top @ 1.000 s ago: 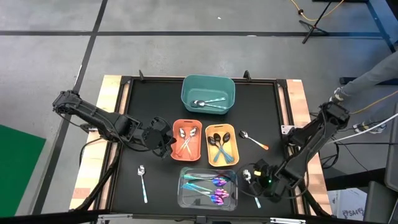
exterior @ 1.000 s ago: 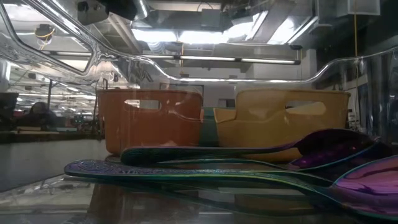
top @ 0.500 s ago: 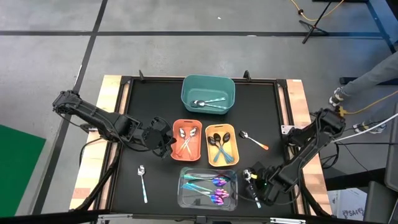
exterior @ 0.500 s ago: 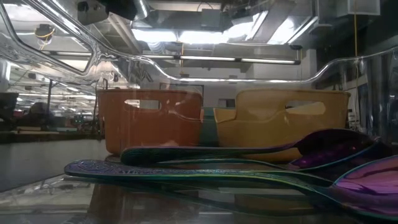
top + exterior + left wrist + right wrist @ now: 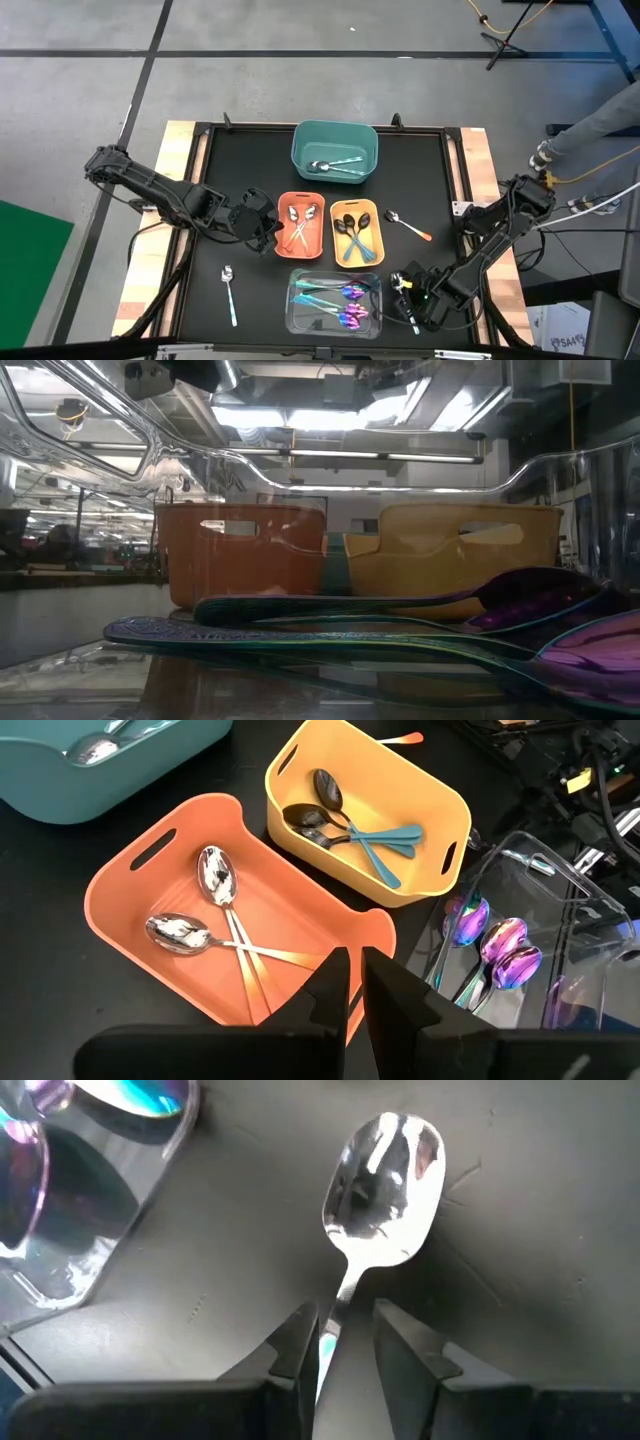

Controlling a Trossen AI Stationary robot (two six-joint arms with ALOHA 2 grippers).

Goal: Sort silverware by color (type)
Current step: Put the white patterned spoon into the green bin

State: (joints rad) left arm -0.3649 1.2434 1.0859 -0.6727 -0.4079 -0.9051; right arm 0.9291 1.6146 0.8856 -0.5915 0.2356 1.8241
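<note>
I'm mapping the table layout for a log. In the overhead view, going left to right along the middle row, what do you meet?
Left end effector → orange bin holding orange-handled spoons → yellow bin holding black-headed spoons → loose orange-handled spoon on the black table.

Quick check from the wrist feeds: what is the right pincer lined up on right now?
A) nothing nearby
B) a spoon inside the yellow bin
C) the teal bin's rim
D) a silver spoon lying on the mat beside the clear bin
D: the right pincer straddles the handle of a silver spoon lying on the black mat, beside the clear bin.
</note>
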